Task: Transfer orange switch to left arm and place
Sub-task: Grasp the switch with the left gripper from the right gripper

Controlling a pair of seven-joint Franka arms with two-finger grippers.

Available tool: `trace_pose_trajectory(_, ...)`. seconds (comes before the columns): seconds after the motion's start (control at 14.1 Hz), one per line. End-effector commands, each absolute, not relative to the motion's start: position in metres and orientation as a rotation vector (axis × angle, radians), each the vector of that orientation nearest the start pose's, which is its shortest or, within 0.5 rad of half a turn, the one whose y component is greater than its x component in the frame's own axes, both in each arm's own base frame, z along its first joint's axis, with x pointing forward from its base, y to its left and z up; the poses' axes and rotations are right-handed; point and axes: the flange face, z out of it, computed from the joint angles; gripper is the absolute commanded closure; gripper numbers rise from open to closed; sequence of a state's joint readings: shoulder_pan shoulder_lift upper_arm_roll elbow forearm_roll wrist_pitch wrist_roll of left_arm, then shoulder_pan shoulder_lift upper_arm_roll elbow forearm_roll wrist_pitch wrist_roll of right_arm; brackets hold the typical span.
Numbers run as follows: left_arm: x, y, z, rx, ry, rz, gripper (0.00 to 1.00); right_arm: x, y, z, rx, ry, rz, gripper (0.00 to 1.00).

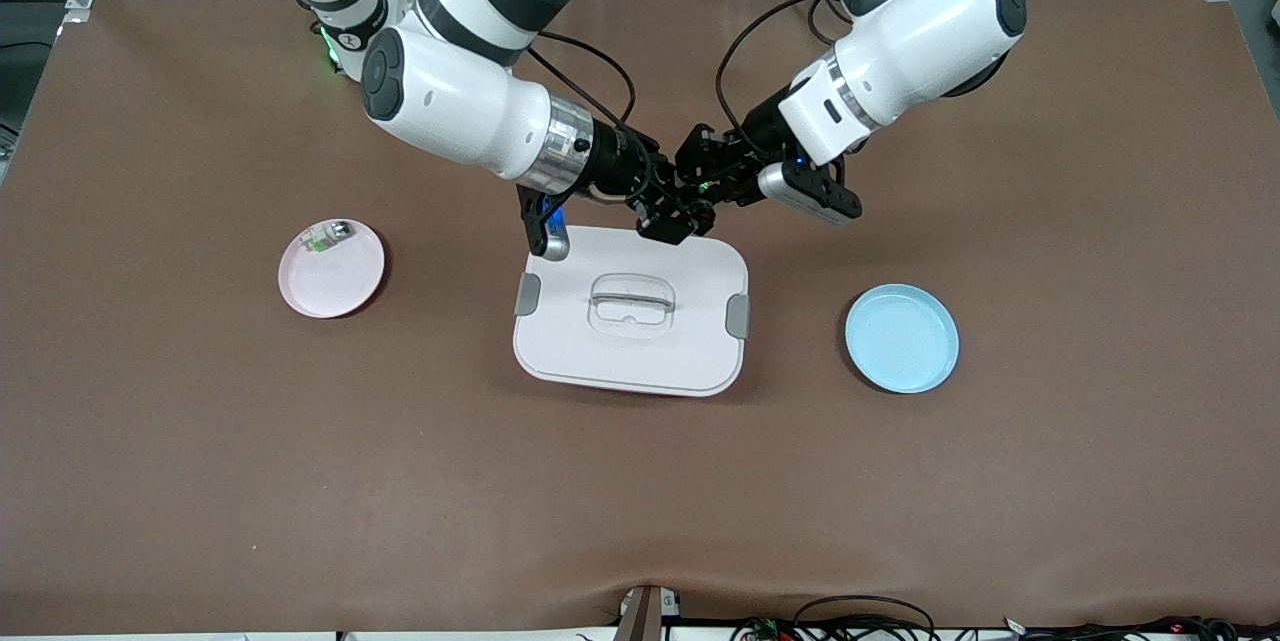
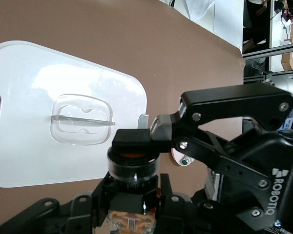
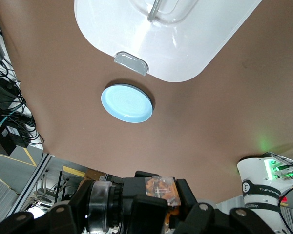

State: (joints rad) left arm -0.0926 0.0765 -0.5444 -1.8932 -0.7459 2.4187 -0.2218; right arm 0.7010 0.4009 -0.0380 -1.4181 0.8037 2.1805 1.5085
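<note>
The orange switch (image 2: 133, 165), a small black cylinder with an orange face, is in the air over the box's (image 1: 632, 321) edge nearest the robots. My left gripper (image 2: 134, 195) is shut on its amber rear body. My right gripper (image 1: 668, 213) meets the left gripper (image 1: 705, 183) there. One right finger pad (image 2: 132, 139) presses on the switch's orange face. In the right wrist view the switch (image 3: 105, 209) sits between my right gripper's (image 3: 151, 207) fingers. In the front view the fingers hide the switch.
A pink plate (image 1: 335, 281) holding a small green-and-white component (image 1: 325, 238) lies toward the right arm's end. A blue plate (image 1: 901, 338) lies toward the left arm's end and also shows in the right wrist view (image 3: 127, 104). Brown tabletop surrounds the box (image 2: 39, 122).
</note>
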Motion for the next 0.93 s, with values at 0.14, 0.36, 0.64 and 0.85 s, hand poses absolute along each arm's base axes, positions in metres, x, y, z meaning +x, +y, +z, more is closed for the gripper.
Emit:
trace_pose_trajectory(0.14, 0.499, -0.361, 0.520, 2.378, 0.041, 0.171, 1.00, 0.544, 0.473, 0.522, -2.004, 1.371, 0.635, 0.74)
trace_pose_trajectory(0.36, 0.506, -0.349, 0.521, 2.520, -0.092, 0.285, 1.00, 0.544, 0.472, 0.521, -2.010, 1.367, 0.632, 0.34)
trace_pose_trajectory(0.64, 0.512, -0.327, 0.518, 2.656, -0.203, 0.241, 1.00, 0.545, 0.471, 0.522, -2.013, 1.363, 0.625, 0.00)
trace_pose_trajectory(0.85, 0.519, -0.303, 0.516, 2.773, -0.273, 0.205, 1.00, 0.548, 0.465, 0.525, -2.015, 1.362, 0.617, 0.00)
